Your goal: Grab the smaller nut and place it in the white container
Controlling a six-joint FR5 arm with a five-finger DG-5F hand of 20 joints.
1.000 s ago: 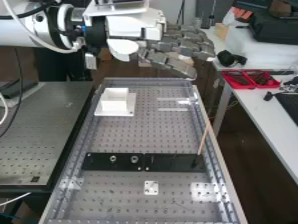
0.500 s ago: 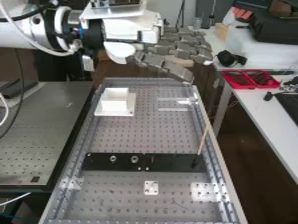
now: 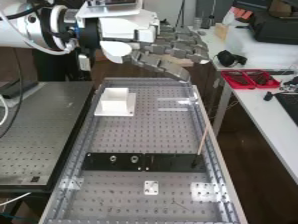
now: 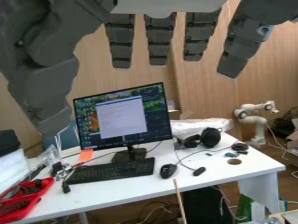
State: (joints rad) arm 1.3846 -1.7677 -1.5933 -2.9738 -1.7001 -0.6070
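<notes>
Robot hand (image 3: 159, 65) with straight fingers (image 4: 158, 42), lit monitor (image 4: 123, 117), keyboard (image 4: 110, 171) on white desk (image 4: 143, 192)

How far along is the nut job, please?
Nothing is in the open dark grey hand. The metal larger nut and bearing stand on the black bar. Whether the smaller nut's placing in the square white container is done or left, I cannot tell.

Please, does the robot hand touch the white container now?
Apart. The high view shows brown floor between the robot hand and the white container, a plain gap.
</notes>
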